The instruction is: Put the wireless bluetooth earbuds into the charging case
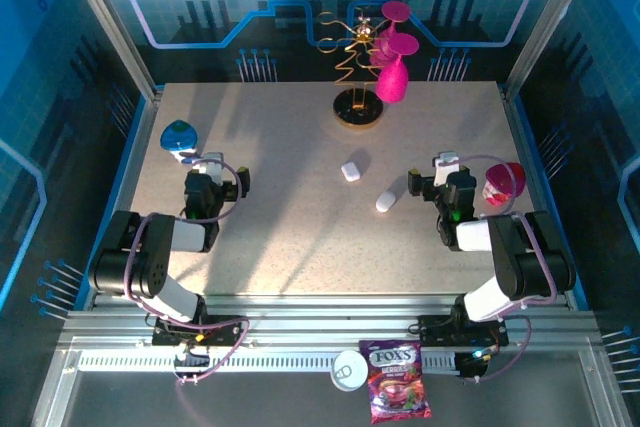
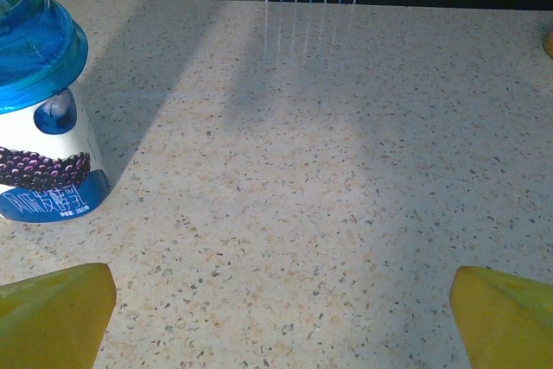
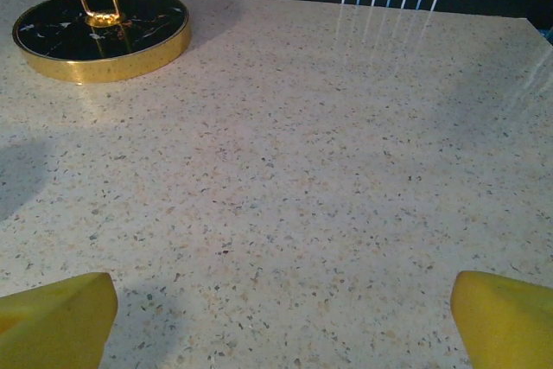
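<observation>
Closest to the lens: yellow fingertips (image 2: 52, 313) of the left gripper (image 2: 278, 315), at the bottom corners of the left wrist view, spread wide, gripping nothing, with bare speckled table (image 2: 328, 170) between. Same on the right wrist view: right gripper (image 3: 278, 317) spread wide, empty, over bare tabletop. Charging case (image 1: 386, 201): white oblong pill, flat on the table right of centre in the top view, lying on a diagonal, near the right gripper on its left side but apart from it, touched by neither gripper. Lid state not readable at this size. Just up and left of it, apart: a shorter squarish white lump (image 1: 350, 171), perhaps another small case; too small to tell. Further back, at centre: round black gold-rimmed base (image 3: 102, 34) of a gold wire stand (image 1: 352, 42), with magenta cups (image 1: 392, 82) hung on it. Left side: blue-lidded white cup (image 2: 39, 101), upright, just ahead and left of the left gripper, not touching. Right side: pink-lidded cup (image 1: 503, 183) beside the right arm's wrist. Near edge, on the metal frame by the arm bases: small round can (image 1: 348, 369) and candy bag (image 1: 400, 392), side by side.
</observation>
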